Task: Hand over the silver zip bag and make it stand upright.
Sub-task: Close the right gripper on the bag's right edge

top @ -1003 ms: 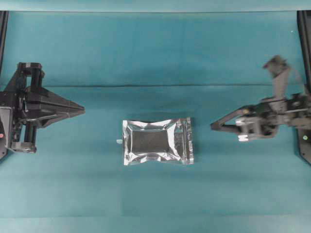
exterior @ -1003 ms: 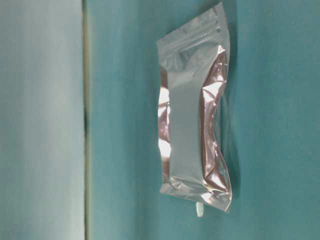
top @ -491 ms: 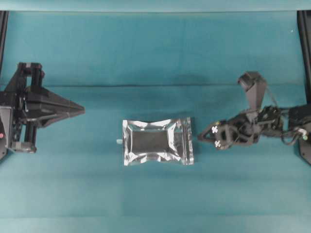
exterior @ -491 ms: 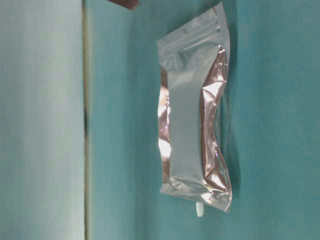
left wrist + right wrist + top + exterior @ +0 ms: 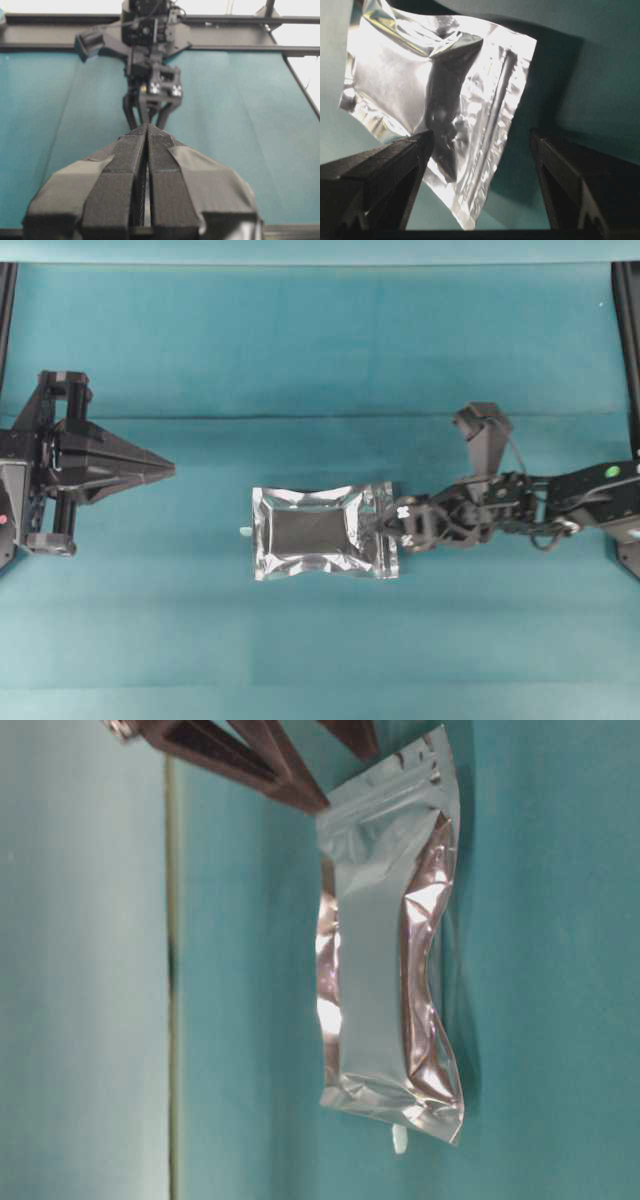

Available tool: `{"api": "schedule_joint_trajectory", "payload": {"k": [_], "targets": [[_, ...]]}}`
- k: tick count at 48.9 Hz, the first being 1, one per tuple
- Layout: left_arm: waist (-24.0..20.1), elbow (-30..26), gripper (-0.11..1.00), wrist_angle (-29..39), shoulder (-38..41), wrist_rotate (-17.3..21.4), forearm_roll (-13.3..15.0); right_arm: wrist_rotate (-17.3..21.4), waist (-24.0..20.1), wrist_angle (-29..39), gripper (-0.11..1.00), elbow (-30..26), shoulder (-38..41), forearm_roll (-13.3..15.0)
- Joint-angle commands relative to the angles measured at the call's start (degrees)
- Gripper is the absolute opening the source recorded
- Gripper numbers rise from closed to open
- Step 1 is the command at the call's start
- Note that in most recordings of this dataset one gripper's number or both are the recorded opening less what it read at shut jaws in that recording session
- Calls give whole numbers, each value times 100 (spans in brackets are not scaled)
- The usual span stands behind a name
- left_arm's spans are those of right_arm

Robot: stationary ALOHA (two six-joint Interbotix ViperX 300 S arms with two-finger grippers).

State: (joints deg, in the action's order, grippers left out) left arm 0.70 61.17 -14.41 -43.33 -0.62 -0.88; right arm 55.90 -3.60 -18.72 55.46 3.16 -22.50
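The right gripper has swung in from the table's right side to the zip end of the silver bag, and its jaws (nearly together a second ago) now stand wide apart, one on each side of that end.

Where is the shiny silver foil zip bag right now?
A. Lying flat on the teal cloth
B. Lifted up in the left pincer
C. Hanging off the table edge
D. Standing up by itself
A: the shiny silver foil zip bag lies flat on the teal cloth, with the right pincer open at its zip end and the left pincer shut, far away.
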Motion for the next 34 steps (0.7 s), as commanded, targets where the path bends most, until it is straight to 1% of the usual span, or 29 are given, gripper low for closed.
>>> {"api": "schedule_joint_trajectory", "payload": {"k": [1,14,25,30,32,34], "targets": [[-9,-123,1,-18,0,0,-18,62,-18,-35,94,-176,114,-9],[-18,-123,1,97,0,0,-18,62,-18,-35,94,-554,527,-9],[-18,-132,1,97,-9,0,-9,44,-26,-88,91,-580,650,-9],[-26,-123,1,97,-18,0,-18,35,-18,-35,85,-554,642,-9],[-26,-123,1,97,-18,0,-18,35,-18,-18,80,-545,642,-9],[-18,-123,1,97,-18,0,-18,35,-9,0,71,-536,642,-9]]}}
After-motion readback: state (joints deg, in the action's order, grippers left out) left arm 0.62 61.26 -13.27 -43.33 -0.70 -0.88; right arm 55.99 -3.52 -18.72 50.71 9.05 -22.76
